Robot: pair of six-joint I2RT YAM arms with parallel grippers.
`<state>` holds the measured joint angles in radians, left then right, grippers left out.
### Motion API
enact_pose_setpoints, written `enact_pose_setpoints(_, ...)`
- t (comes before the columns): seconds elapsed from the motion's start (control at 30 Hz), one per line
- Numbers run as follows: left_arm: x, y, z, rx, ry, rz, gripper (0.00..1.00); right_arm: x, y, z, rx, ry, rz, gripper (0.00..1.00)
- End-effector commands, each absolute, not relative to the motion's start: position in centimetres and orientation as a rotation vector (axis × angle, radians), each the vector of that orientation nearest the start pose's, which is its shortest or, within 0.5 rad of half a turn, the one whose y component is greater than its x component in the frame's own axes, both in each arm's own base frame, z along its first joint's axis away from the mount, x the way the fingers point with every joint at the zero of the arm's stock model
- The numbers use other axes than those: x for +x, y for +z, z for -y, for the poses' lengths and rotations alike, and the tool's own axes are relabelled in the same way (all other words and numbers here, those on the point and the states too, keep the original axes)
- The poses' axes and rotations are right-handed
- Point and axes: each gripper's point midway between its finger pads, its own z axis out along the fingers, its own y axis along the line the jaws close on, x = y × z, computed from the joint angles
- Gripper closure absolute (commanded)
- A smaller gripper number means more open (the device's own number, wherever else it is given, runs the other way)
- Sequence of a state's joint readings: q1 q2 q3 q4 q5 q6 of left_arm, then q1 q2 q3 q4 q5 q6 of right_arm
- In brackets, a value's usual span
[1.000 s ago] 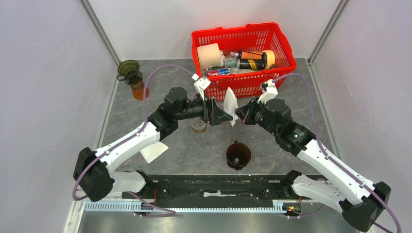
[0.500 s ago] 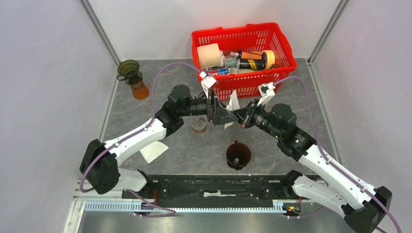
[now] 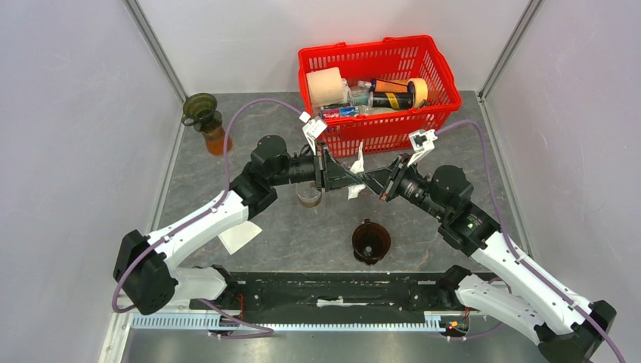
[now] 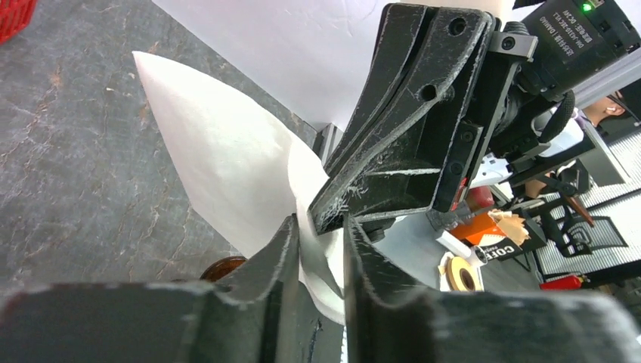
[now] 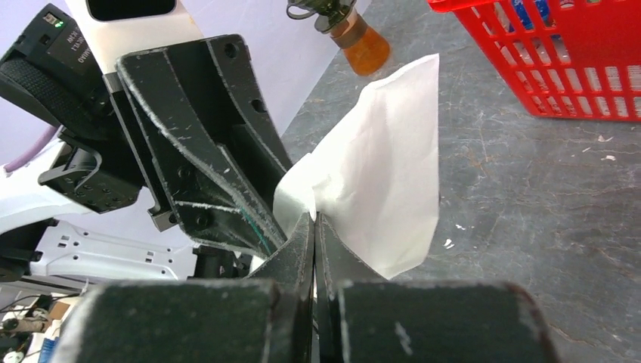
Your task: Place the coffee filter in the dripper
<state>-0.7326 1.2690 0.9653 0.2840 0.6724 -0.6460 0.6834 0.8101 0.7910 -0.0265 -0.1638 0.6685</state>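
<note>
**brewbot_fan:** Top external, left to right: the left gripper [image 3: 338, 175] and the right gripper [image 3: 376, 182] are nose to nose in mid-air with the coffee filter [image 3: 356, 168] pinched between them. The dripper [image 3: 371, 242] sits on the table closer to the arm bases, well apart from the filter.

**drip_dan:** Wrist views back that up. The left jaws are closed on the paper with just a thin gap, and the right jaws are pressed flat together on its edge. It looks like a handoff, or the pair are spreading the cone open. Either way each side should pull gently so the paper doesn't rip, and one claw has to let go before anything travels.

**brewbot_fan:** And the room around them?

**drip_dan:** A small glass cup [image 3: 308, 197] stands just beside the left wrist. The red basket [image 3: 378, 132] wall is close behind the fingertips, so backing away from the bases looks tight. The stretch toward the dripper looks open, so that's probably the safe direction.
</note>
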Motion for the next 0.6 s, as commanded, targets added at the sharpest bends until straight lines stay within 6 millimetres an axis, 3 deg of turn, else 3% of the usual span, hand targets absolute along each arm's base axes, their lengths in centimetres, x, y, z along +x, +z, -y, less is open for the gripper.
enact_pose_setpoints(0.0,21.4,30.9,34.8,0.609,-1.434,-1.734,0.82,21.7,31.9,-24.3,-0.158,1.129,-1.726,1.00)
enact_pose_setpoints(0.1,23.0,29.9,33.8,0.508,-1.319,-1.796,0.97,22.7,30.8,-23.1,-0.118,1.014,-1.776,1.00)
enact_pose_setpoints(0.27,25.1,28.7,31.8,0.366,-1.152,-1.849,0.98,24.7,28.2,-20.9,-0.027,0.804,-1.876,1.00)
enact_pose_setpoints(0.57,27.0,27.4,29.7,0.224,-0.968,-1.876,0.98,26.5,25.3,-21.3,0.095,0.750,-1.982,1.00)
